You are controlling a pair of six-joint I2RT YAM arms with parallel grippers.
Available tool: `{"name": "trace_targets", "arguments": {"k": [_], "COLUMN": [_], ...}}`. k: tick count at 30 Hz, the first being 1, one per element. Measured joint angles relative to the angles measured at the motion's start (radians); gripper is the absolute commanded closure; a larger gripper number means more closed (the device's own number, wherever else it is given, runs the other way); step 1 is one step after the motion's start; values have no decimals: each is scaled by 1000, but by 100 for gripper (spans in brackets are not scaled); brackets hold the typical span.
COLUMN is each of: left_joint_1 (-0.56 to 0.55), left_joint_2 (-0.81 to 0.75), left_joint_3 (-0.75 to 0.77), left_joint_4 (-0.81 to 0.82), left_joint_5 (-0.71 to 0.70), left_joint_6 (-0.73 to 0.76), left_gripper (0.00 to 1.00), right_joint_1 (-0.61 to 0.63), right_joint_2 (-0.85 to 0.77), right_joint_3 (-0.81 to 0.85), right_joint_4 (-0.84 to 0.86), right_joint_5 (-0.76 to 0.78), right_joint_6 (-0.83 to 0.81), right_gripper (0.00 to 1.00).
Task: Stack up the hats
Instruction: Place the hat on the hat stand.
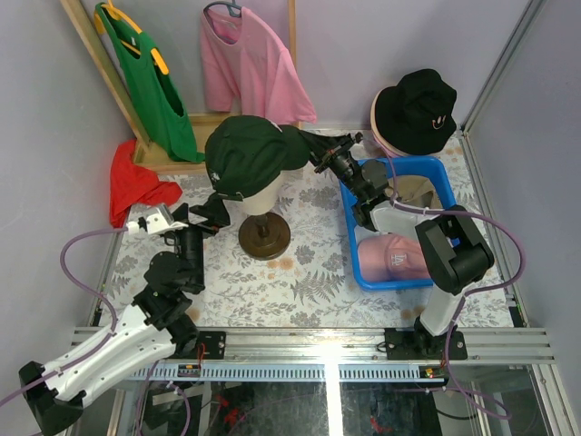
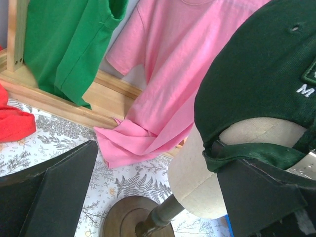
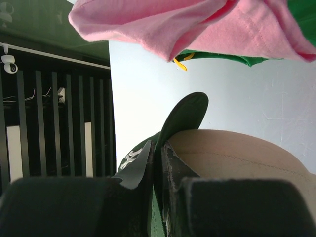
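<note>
A dark green baseball cap (image 1: 250,154) sits on the cream mannequin head (image 1: 257,195) at mid-table. My right gripper (image 1: 310,146) is shut on the cap's brim (image 3: 185,116), pinched between both fingers (image 3: 159,163). My left gripper (image 1: 221,207) stands open at the head's rear left; in the left wrist view its left finger is well left of the head (image 2: 207,182), and the cap's back strap (image 2: 256,153) rests on the right finger (image 2: 261,197). A black bucket hat (image 1: 416,109) lies on a pink one (image 1: 379,138) at the back right. A pink cap (image 1: 390,257) and a tan cap (image 1: 413,188) lie in the blue bin (image 1: 352,245).
The head stands on a round wooden base (image 1: 264,236). A green T-shirt (image 1: 150,82) and a pink T-shirt (image 1: 254,68) hang on a wooden rack (image 1: 182,165) at the back. A red cloth (image 1: 136,182) lies at the back left. Walls close in on both sides.
</note>
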Motion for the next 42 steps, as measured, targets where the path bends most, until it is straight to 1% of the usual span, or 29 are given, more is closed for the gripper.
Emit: {"name": "trace_targets", "arguments": {"k": [4,9,14,19,23,27,31,34,37,42], "left_joint_1": [11,17,18,17,14,13,15,50,103,130], "left_joint_2": [-8,0,4,28,98,211,301,340,364,372], "left_joint_3": [24,76,112,174,248,328,384,404,411,389], "left_joint_4": [-52,-160,-248,-373,-485,-575,-594,-577,-541,-445], "left_joint_5": [67,148,167,113,25,-61,-117,-99,-35,55], "left_joint_6": [8,19,-13,-100,-193,-294,-322,-302,-285,-241], "left_gripper": [0,0,0,0,0,0,0,0,0,0], "right_joint_1": [0,-4,-7,-7,-6,-5,7,22,33,40], "right_joint_2": [13,19,8,-48,-134,-313,-484,-578,-633,-685], "right_joint_3": [3,11,15,-3,-55,-137,-194,-215,-255,-345], "right_joint_4": [1,-5,-34,-109,-181,-328,-488,-586,-615,-578], "right_joint_5": [9,35,35,36,58,123,210,265,286,304], "right_joint_6": [15,35,33,-8,-74,-193,-309,-380,-401,-384], "right_gripper": [100,100,100,100,100,100,100,100,100,98]}}
